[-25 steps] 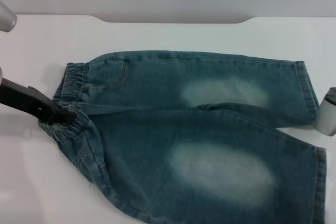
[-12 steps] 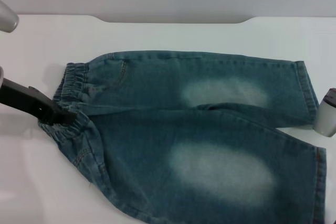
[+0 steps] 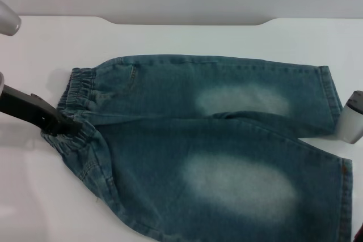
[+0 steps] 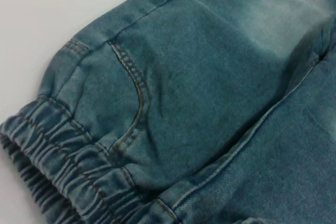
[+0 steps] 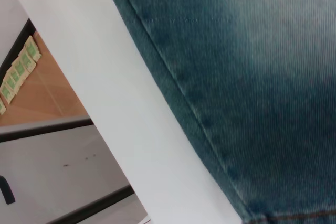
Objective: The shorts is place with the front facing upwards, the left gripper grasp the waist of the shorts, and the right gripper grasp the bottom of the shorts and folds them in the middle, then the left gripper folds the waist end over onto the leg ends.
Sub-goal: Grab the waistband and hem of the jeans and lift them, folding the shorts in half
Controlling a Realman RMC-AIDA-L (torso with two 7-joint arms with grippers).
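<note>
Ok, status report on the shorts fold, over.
Left gripper at the waist, grip unclear. Right arm by the leg hems. Shorts flat, unfolded. Nothing in the way.

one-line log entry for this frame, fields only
shorts: flat on table, unfolded | left claw: at waistband | right arm: by leg hems, claw unseen

The blue-green washed denim shorts (image 3: 215, 140) lie flat on the white table (image 3: 170, 38), legs side by side. The gathered elastic waist (image 3: 76, 109) is at the robot's left, the leg hems (image 3: 332, 103) at its right. The black left gripper (image 3: 62, 124) sits at the waistband's middle.
</note>
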